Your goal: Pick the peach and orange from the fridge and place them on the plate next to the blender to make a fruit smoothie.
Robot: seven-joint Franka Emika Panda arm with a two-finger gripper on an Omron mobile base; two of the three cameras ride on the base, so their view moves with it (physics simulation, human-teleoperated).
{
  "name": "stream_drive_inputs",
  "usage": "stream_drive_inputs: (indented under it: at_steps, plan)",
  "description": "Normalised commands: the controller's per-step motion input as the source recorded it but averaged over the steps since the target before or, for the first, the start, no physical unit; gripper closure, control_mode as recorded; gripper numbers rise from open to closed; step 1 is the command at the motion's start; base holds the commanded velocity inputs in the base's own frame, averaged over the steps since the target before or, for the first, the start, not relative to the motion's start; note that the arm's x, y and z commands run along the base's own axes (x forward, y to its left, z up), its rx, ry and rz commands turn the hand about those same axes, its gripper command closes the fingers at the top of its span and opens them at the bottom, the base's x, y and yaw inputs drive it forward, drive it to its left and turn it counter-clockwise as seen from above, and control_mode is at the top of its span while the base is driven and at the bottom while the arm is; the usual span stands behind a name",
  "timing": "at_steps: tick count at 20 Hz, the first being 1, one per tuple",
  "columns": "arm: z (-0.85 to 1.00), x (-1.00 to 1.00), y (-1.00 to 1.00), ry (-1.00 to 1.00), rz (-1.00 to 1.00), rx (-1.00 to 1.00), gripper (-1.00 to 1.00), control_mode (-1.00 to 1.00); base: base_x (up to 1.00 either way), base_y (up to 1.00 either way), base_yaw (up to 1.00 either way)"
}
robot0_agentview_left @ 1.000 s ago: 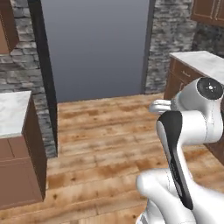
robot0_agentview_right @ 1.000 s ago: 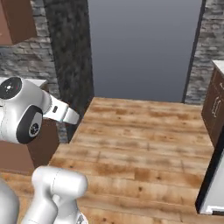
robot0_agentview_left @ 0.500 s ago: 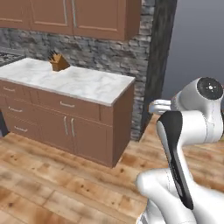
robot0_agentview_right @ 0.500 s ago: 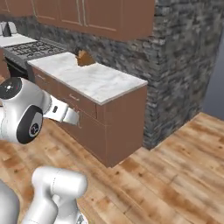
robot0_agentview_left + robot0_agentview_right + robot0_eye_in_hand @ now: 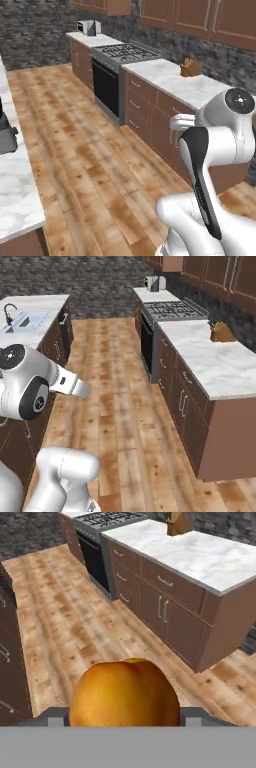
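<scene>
Your hand (image 5: 125,724) is pinching one peach (image 5: 125,694), which sits between the fingers, above the wooden floor (image 5: 65,627). Past the peach you see one long marble bench (image 5: 200,554) over brown cabinets. On that bench stands one knife block (image 5: 221,332). Beyond the knife block sits one stove (image 5: 122,51) with a black oven front, and farthest along the bench, one toaster (image 5: 88,27).
</scene>
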Motion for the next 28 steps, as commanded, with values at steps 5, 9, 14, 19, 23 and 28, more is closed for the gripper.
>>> stream_drive_inputs:
  at_steps: [5, 9, 14, 19, 23, 28]
  plan:
    - [0.00, 0.00, 0.00, 0.00, 0.00, 0.00, 1.00, 1.00, 0.15, 0.00, 0.76]
    - [0.00, 0.00, 0.00, 0.00, 0.00, 0.00, 1.00, 1.00, 0.37, 0.00, 0.33]
    - [0.00, 0.00, 0.00, 0.00, 0.00, 0.00, 1.00, 1.00, 0.98, -0.22, 0.02]
    - [0.00, 0.00, 0.00, 0.00, 0.00, 0.00, 1.00, 1.00, 1.00, -0.25, 0.00]
    - [0.00, 0.00, 0.00, 0.00, 0.00, 0.00, 1.00, 1.00, 1.00, -0.48, 0.02]
    - [0.00, 0.00, 0.00, 0.00, 0.00, 0.00, 1.00, 1.00, 1.00, -0.43, 0.07]
